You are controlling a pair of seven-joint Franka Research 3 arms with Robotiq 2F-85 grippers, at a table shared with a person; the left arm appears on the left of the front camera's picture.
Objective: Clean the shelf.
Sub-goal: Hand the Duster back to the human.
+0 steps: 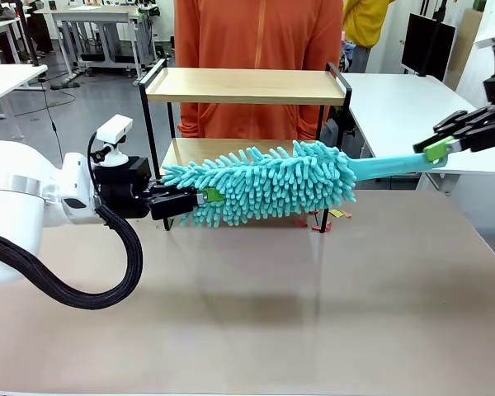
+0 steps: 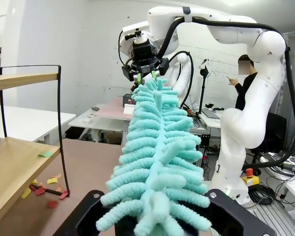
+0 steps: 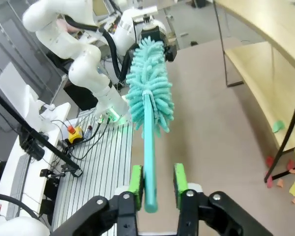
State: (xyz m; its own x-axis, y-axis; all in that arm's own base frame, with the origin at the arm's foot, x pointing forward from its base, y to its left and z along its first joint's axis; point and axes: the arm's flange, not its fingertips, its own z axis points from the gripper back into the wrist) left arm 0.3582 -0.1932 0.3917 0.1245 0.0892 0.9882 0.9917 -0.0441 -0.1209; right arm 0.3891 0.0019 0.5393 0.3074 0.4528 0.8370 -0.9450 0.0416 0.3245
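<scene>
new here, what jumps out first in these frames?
The fluffy teal duster stretched level in front of the shelf, bridging both arms: the left hand is shut on its fuzzy tip, while its handle lies between the right hand's parted green pads, the gap being clear in the right wrist view. Next, the coloured paper scraps on the table by the shelf's right foot.

Shelf [image 1: 246, 86]: small 2-tier rack, light wood boards in thin black metal frame w/ raised end rails. Upright at table's far side, in front of person. Top board bare; one paper scrap on lower board, more scraps by its right foot.
</scene>
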